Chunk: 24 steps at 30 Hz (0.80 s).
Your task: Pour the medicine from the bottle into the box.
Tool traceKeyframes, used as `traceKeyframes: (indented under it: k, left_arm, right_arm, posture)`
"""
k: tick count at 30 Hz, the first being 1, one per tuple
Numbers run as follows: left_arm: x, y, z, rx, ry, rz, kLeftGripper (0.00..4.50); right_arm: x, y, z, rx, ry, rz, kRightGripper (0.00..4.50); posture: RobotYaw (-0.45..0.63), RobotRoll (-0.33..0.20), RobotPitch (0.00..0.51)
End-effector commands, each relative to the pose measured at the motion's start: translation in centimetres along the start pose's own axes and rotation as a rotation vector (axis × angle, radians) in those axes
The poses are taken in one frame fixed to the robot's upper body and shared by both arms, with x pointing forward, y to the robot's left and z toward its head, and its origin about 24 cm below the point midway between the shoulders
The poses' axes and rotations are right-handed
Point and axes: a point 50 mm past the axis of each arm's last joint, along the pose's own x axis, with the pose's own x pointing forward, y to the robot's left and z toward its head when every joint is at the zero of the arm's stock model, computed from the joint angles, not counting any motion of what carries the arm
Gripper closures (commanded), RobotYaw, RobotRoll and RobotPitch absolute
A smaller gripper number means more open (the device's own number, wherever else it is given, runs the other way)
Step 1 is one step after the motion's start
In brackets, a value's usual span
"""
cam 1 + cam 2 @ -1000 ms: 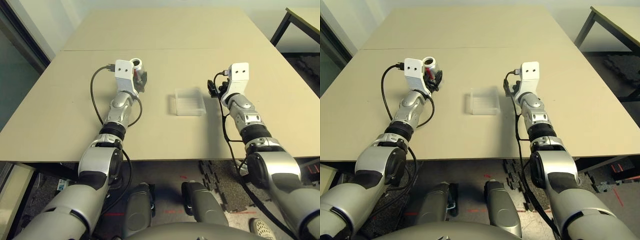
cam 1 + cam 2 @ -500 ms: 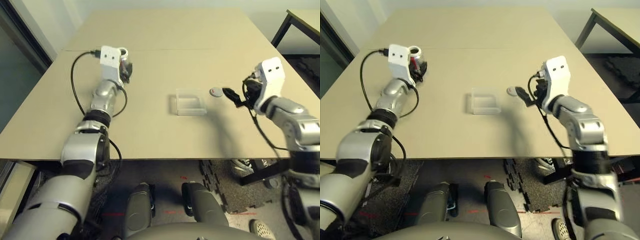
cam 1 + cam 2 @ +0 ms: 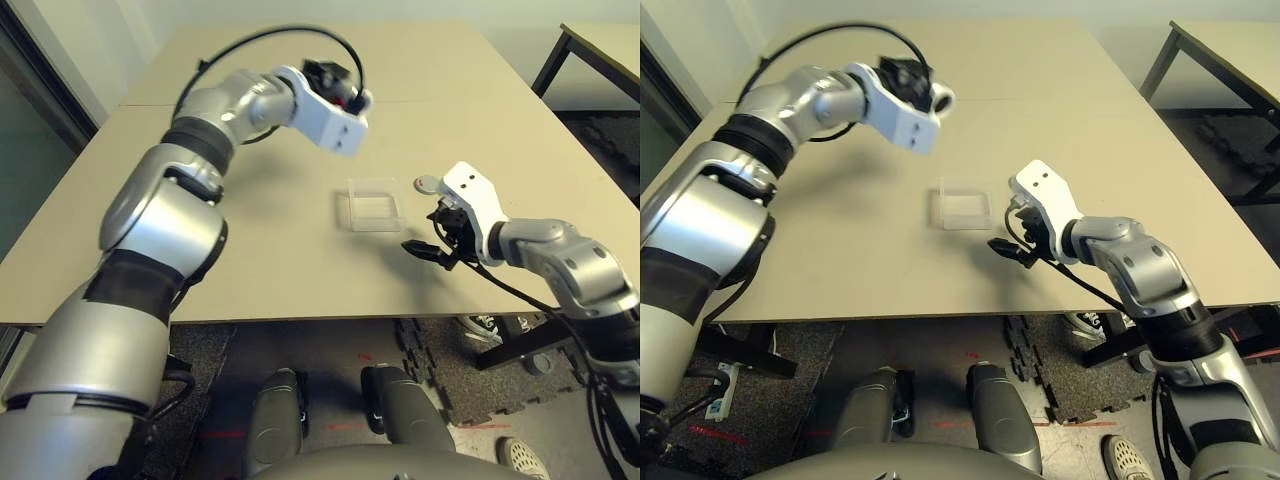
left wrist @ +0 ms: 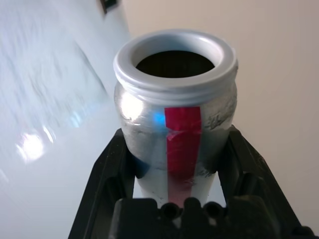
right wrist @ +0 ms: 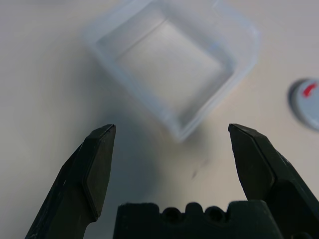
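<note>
One tan surface (image 3: 250,230), a seam running across it; a second table's corner (image 3: 600,45) is cut off by the frame edge at 2 o'clock.

Two silver arms. The left arm arcs high over the surface, its wrist housing hiding most of the left gripper (image 4: 177,149) from the head views. The wrist view shows the two black fingers (image 4: 107,169) clamped on either side of one bottle (image 4: 174,114): silvery body, red strip, white rim, mouth uncapped, inside dark and contents not readable. The bottle is held aloft at about 11 o'clock from the box.

The right gripper (image 5: 172,149) hovers low just beside the box, at about 4 o'clock from it, fingers (image 5: 97,169) spread wide with nothing between them.

One box (image 3: 373,204), clear plastic, lies mid-surface; it looks empty, though its walls are faint against the tan.

One round grey cap (image 3: 429,184) with a red mark lies flat at 3 o'clock of the box, partly cut off in the right wrist view.
</note>
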Motion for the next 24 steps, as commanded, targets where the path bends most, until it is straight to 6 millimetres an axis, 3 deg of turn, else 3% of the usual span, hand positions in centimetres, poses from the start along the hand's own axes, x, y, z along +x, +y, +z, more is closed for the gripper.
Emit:
traceKeyframes:
  k: [1, 7, 17, 19, 24]
  left_arm:
    - [0.7, -0.6, 1.1, 0.170, -0.039, -0.039, 2.02]
    - [1.6, 0.3, 2.3, 0.231, -0.062, -0.004, 2.02]
    - [1.6, -0.8, 2.0, 0.271, -0.037, -0.054, 2.02]
    - [1.7, -0.7, 2.0, 0.137, -0.027, -0.047, 2.02]
    - [1.3, 0.0, 0.8, -0.550, 0.019, 0.095, 2.02]
  right_arm:
    - [0.7, -0.4, 0.0, -0.002, -0.005, -0.033, 0.00]
    - [0.6, -0.7, 0.1, 0.010, -0.021, -0.058, 0.00]
    - [0.3, -1.0, -0.1, 0.008, -0.015, -0.061, 0.00]
    - [0.4, -1.0, 0.1, 0.006, -0.020, -0.057, 0.00]
    - [0.7, -1.0, 0.5, 0.013, -0.052, -0.053, 0.00]
  posture:
    - [-0.24, 0.000, 0.043]
    - [-0.27, 0.000, 0.052]
    - [-0.24, 0.000, 0.054]
    - [-0.24, 0.000, 0.053]
    - [-0.23, 0.000, 0.053]
